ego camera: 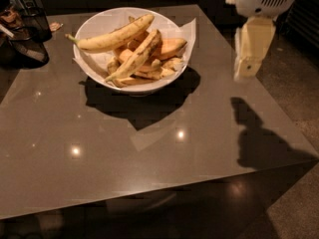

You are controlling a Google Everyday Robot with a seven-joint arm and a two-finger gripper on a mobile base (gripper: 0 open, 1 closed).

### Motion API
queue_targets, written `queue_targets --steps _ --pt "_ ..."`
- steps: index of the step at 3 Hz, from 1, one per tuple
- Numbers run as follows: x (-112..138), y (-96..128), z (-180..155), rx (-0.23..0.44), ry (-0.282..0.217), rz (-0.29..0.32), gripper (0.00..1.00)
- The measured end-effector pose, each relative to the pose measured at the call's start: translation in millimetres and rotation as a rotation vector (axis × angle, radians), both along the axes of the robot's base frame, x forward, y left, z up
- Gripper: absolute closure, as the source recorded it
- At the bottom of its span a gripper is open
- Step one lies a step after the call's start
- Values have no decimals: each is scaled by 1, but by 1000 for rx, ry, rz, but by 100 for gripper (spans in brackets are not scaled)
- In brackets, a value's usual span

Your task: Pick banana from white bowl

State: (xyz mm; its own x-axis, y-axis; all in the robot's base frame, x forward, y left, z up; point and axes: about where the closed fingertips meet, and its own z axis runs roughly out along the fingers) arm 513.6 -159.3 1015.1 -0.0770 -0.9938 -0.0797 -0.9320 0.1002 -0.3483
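Camera view has the banana (112, 36) lying on top of the heap in the white bowl (149, 87), stretched from the left rim toward the back, stem end poking just over the left edge. A second, browner banana (135, 59) lies slantwise just below it, and orange-toned pieces (169, 46) fill the right side of the heap. White paper (188, 29) lines the bowl and sticks out past the rim on the right. The bowl stands toward the back of the glossy grey worktop (149, 158), with a dark wire basket (25, 44) off at the far left corner.

The end effector (245, 71) hangs in the air above the worktop's right edge, well apart from the bowl and holding nothing; whether it is wide or narrow I cannot tell.

Risks as I judge them: the two bananas sit close together, so a grasp placed low could catch both or wedge against the browner one. A descent near the right rim could snag the paper and drag it. The bowl is shallow and the worktop looks slick, so a sideways push could slide or tip it
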Motion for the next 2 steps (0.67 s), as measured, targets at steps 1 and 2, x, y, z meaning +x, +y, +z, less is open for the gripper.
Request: queue_targets --steps 1,2 --pt "16 17 12 -46 -35 44 0" --pt "19 20 16 -38 -59 46 0"
